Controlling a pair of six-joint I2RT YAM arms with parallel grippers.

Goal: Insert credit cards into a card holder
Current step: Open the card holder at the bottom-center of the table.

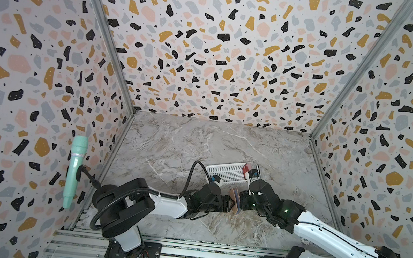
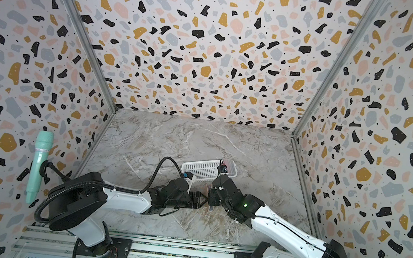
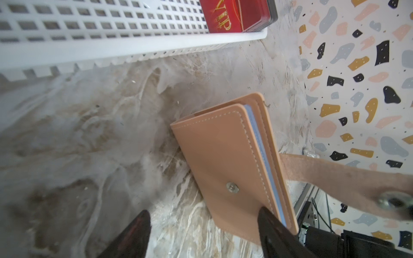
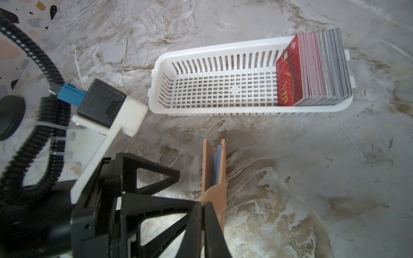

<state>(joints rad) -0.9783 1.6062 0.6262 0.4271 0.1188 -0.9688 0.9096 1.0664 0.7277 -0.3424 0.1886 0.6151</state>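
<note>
step: setup, in my read. card holder [image 3: 223, 160] is presented on edge, no card drawn yet
holder pos: just off the basket [image 4: 201, 111] long wall, robot side; can't tell if its lower edge touches the table [image 4: 312, 178]
right gripper [image 4: 206, 207]: jaws closed, pinching the end of the holder's strap
left gripper [image 3: 203, 212]: jaws wide, nothing held; 1 finger right against the holder's outer cover
cards: credit cards [image 4: 288, 76] stand packed at 1 end of the basket, red VIP face front
next: probably left to close on the holder. The 2 covers gape only a sliver, so the mouth needs widening and the card must come in edge-first
holder: tan leather-like, stitched seam, rounded corners, pale blue lining [image 3: 261, 152], metal snap [image 3: 232, 187], loose strap [image 3: 335, 176]
basket: white rigid plastic, slotted walls, grid floor
cards feel: thin, glossy, likely slippery
</note>
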